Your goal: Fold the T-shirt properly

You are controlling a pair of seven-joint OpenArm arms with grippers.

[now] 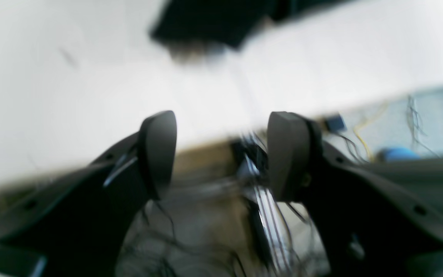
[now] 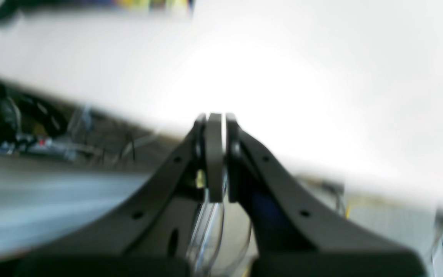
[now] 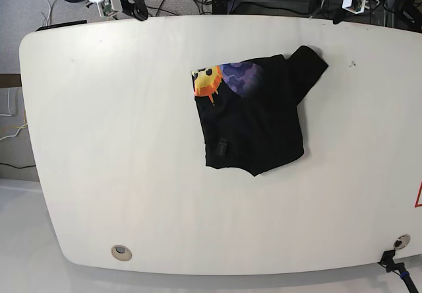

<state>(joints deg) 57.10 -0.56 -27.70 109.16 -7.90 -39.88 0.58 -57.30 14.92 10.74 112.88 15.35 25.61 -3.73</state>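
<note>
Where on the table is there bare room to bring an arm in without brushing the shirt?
Bare table spans everything left of the T-shirt, plus the wide strip between its bottom hem and the near edge. The right side is also free, narrower. Tightest spot: the sleeve near the far edge.

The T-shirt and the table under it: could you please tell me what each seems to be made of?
T-shirt: soft knit fabric, probably cotton, matte black; it creases and lies limp, with an orange-yellow and purple print on a folded-over part. Table: hard, smooth white top, likely laminate or painted board, with a faint sheen and rounded corners; the core is not visible.
</note>
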